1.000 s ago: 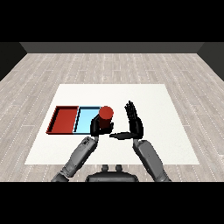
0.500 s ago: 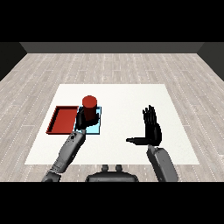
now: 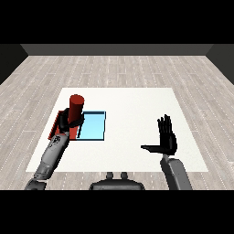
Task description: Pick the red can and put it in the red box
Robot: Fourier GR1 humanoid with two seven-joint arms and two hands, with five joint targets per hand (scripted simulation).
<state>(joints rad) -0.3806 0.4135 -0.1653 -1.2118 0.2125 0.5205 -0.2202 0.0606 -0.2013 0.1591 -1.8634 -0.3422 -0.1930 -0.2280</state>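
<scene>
The red can (image 3: 76,108) stands upright in my left hand (image 3: 72,124), whose fingers curl round its lower part. It is held above the red tray (image 3: 58,122), most of which is hidden behind the hand and forearm. The light blue tray (image 3: 93,126) lies just right of the red one. My right hand (image 3: 166,139) is raised over the table's right side, fingers straight and thumb out to the left, holding nothing.
The white table (image 3: 132,109) stretches between the trays and my right hand. My left forearm (image 3: 52,153) comes in from the lower left, crossing the table's front left corner. Grey plank floor surrounds the table.
My left hand has carried the red can leftward, from beside the light blue tray to over the red tray. My right hand has drawn back to the right and stays open.
</scene>
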